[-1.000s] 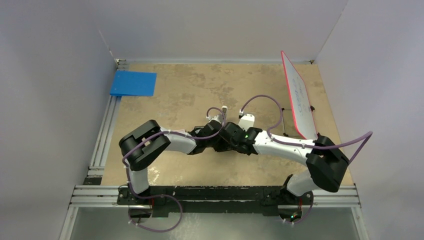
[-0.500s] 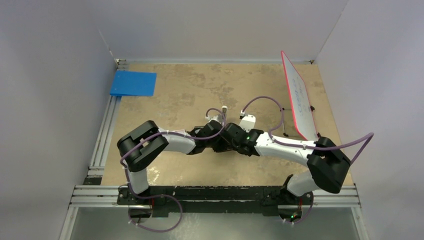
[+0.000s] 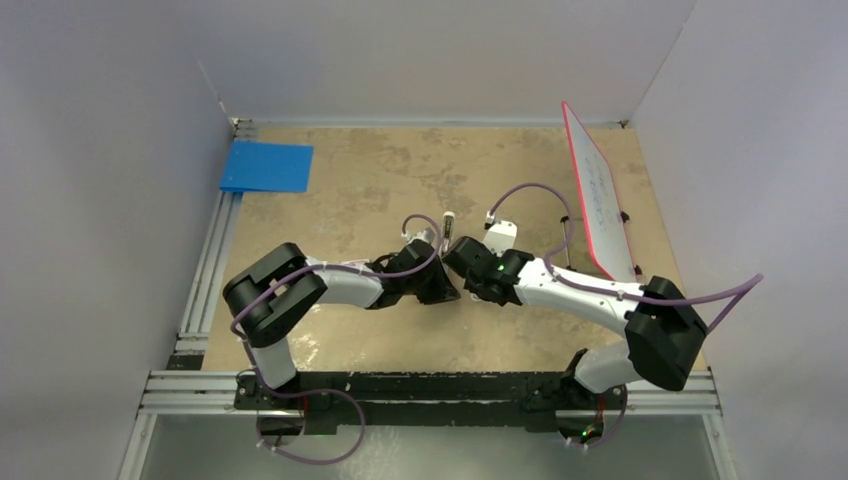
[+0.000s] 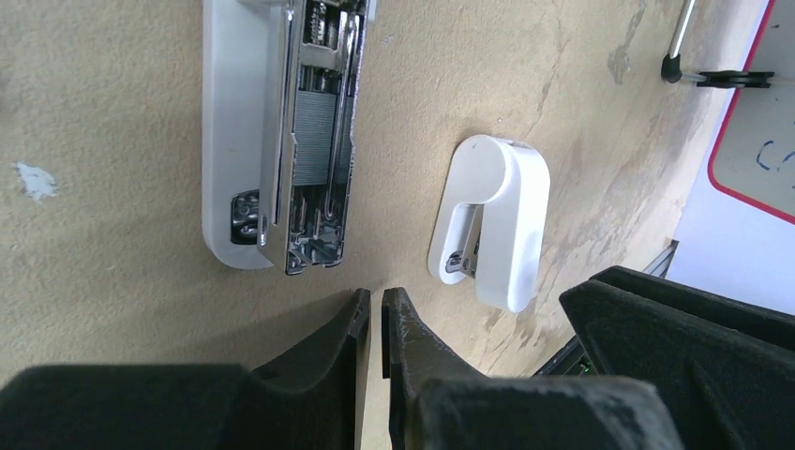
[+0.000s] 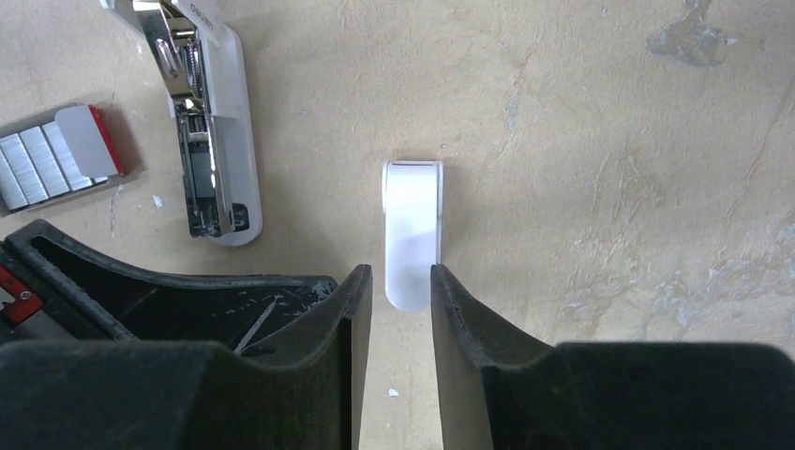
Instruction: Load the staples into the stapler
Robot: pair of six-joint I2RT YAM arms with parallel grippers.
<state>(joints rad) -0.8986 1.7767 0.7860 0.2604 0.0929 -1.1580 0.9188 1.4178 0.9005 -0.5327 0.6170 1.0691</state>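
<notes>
Right end effector [image 5: 401,274] (over white piece [image 5: 412,220])

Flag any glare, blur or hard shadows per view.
Top external: even diffuse light on the table, no glare, small parts barely resolved. Left wrist: stapler sharp, metal glints mildly, left gripper near-black. Right wrist: short white piece bright but not clipped, faint shadows.
</notes>
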